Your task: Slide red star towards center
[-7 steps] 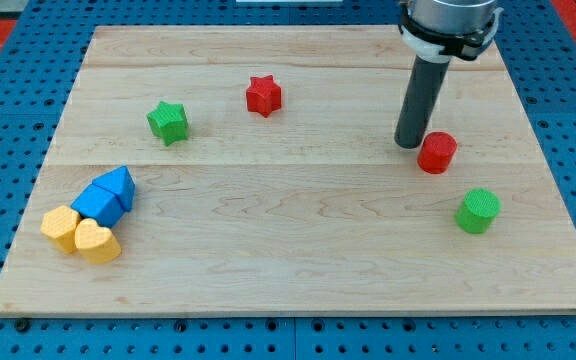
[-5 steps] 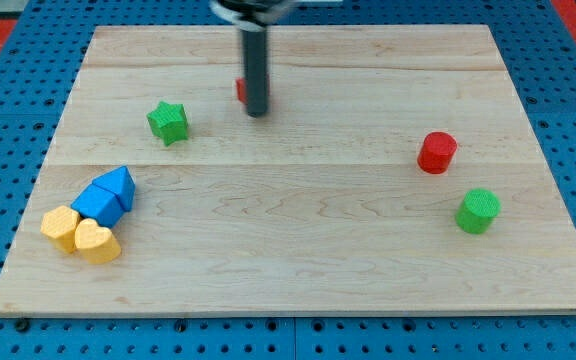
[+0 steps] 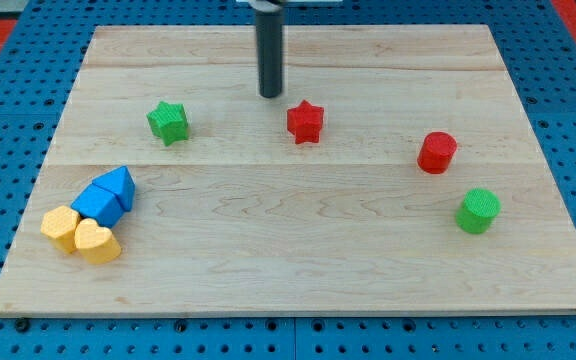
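The red star (image 3: 305, 122) lies on the wooden board (image 3: 298, 250), a little above the board's middle. My tip (image 3: 271, 95) is the lower end of a dark rod that comes down from the view's top. It stands just up and to the left of the red star, with a small gap between them.
A green star (image 3: 168, 121) lies at the left. Two blue blocks (image 3: 106, 195) and two yellow blocks (image 3: 80, 235) cluster at the lower left. A red cylinder (image 3: 436, 152) and a green cylinder (image 3: 478, 210) lie at the right.
My tip swept from beside the red cylinder across to the red star. The red star slid down and to the right, towards the board's middle.
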Action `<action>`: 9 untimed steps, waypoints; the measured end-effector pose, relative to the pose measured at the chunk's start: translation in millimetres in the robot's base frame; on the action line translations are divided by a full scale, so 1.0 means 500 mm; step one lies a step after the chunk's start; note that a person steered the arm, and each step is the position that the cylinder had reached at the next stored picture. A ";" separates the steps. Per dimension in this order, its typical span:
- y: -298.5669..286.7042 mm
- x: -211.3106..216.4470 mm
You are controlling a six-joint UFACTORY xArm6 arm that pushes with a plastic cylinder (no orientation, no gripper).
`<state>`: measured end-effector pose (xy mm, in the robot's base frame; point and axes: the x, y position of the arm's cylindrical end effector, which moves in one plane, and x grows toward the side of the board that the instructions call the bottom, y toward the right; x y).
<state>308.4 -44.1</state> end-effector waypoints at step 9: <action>0.223 0.052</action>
